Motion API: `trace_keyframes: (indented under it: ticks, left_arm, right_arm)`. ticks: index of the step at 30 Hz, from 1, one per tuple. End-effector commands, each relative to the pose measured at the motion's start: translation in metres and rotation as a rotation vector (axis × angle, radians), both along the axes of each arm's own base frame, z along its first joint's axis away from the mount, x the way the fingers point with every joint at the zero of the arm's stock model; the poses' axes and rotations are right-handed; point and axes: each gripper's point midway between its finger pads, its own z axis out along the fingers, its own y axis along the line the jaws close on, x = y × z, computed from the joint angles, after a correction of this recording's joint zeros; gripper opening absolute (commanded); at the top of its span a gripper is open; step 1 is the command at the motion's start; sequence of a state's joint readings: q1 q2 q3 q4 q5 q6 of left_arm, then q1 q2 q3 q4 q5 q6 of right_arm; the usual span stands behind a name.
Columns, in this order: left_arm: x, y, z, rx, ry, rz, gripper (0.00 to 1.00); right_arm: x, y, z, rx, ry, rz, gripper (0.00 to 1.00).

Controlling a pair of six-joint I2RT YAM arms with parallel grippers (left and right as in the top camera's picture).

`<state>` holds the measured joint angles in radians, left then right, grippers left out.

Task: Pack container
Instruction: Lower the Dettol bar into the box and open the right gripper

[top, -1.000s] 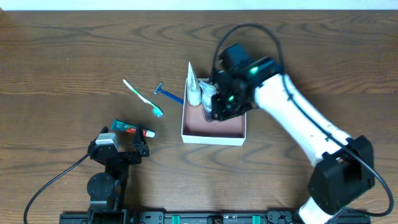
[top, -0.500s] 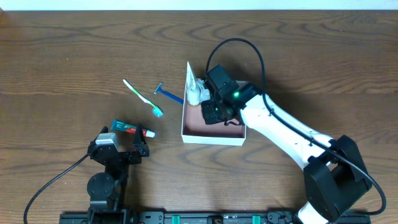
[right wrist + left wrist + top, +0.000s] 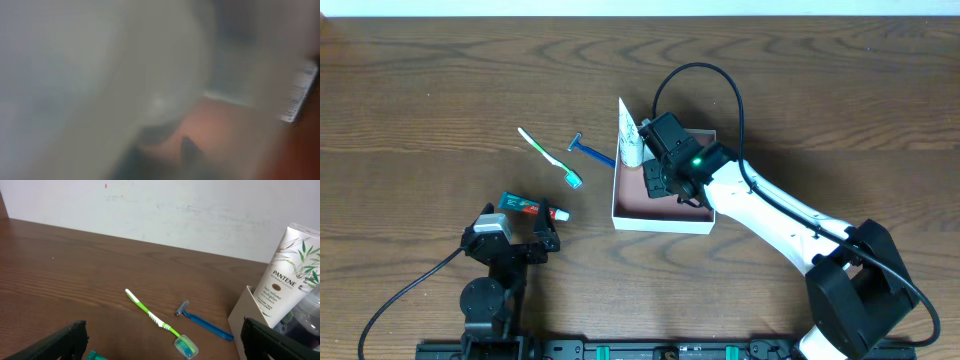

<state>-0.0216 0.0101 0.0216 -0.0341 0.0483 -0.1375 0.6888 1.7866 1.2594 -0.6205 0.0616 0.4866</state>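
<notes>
The container (image 3: 660,222), a shallow white box with a pink inside, sits mid-table; its white wall shows in the left wrist view (image 3: 243,314). A white Pantene tube (image 3: 629,128) leans upright in its far left corner (image 3: 286,275). My right gripper (image 3: 656,178) is down inside the box beside the tube. Its wrist view is all blur: a pale shape close up and the pink box floor (image 3: 225,125). A clear bottle (image 3: 308,307) shows beside the tube. My left gripper (image 3: 512,243) is open and empty near the front edge (image 3: 170,349).
A green toothbrush (image 3: 548,155) (image 3: 152,317) and a blue razor (image 3: 590,151) (image 3: 205,324) lie on the wood left of the box. A teal toothpaste tube (image 3: 530,208) lies just ahead of the left gripper.
My right gripper has moved left and lower into the box, closer to the Pantene tube. The left arm has not moved.
</notes>
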Motion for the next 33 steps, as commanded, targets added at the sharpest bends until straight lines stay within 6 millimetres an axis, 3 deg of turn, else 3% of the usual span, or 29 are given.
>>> trace_keyframes:
  ticks: [1,15,21,27,33]
  left_arm:
    - [-0.001,0.004,-0.016,0.005,0.049,0.023,0.98]
    - [-0.001,0.004,-0.016,0.005,0.049,0.023,0.98]
    - [-0.001,0.004,-0.016,0.005,0.049,0.023,0.98]
    - [-0.001,0.004,-0.016,0.005,0.049,0.023,0.98]
    - [-0.001,0.004,-0.016,0.005,0.049,0.023,0.98]
  right_arm:
    - [0.004,-0.009,-0.004,-0.045,-0.029,-0.028,0.31]
    - [0.028,-0.023,0.001,-0.043,-0.083,-0.045,0.32]
    - [0.021,-0.015,0.008,0.006,-0.063,0.004,0.33]
    - [0.008,-0.006,0.048,0.068,-0.113,0.027,0.41]
    - [-0.011,-0.025,0.101,0.12,-0.169,0.003,0.45]
